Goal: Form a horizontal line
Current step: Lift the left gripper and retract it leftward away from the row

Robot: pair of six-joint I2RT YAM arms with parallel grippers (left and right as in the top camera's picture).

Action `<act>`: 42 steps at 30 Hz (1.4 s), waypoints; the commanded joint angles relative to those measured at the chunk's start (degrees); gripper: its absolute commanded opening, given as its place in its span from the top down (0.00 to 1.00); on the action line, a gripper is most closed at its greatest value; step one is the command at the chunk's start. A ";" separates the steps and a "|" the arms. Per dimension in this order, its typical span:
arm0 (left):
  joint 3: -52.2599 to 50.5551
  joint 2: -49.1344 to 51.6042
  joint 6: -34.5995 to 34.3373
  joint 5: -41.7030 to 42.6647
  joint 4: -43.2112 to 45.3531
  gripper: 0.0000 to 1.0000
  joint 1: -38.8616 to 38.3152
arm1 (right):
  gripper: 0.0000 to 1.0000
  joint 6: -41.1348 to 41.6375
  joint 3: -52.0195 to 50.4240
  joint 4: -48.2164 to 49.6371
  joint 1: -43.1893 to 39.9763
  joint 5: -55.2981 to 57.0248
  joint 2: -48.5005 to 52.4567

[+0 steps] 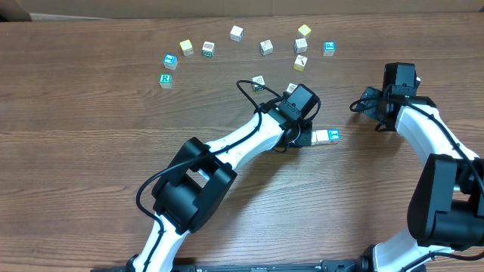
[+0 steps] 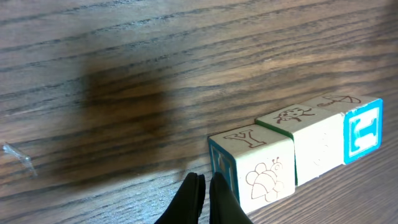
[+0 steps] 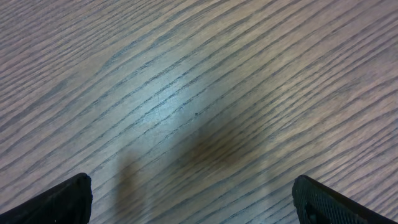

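A short row of three touching wooden cubes [image 1: 325,137] lies on the table just right of my left gripper [image 1: 304,137]. In the left wrist view the row [image 2: 305,140] runs from a cream cube with a "Y" and a bee [image 2: 252,168], through a green-edged cube with a bug drawing, to a blue-lettered cube [image 2: 360,130]. My left gripper [image 2: 205,196] is shut and empty, its tips at the left face of the "Y" cube. My right gripper [image 1: 365,102] is open and empty over bare wood [image 3: 193,199].
Several loose cubes form an arc at the back, among them a green "R" cube [image 1: 165,79], a blue-picture cube [image 1: 169,61], a yellow cube [image 1: 299,63] and a blue cube [image 1: 329,47]. Two more cubes [image 1: 259,81] lie beside the left arm.
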 commanded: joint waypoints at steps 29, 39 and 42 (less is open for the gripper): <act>1.07 -1.70 -0.31 -11.17 -4.85 0.93 0.20 | 0.00 -0.02 0.74 0.28 -0.07 0.33 -0.07; 1.07 -1.70 -0.24 -15.34 -7.19 0.87 2.45 | 0.00 -0.02 0.74 0.28 -0.07 0.33 -0.07; 1.07 -1.73 -0.04 -15.37 -7.61 0.84 3.26 | 0.00 -0.02 0.74 0.28 -0.07 0.33 -0.07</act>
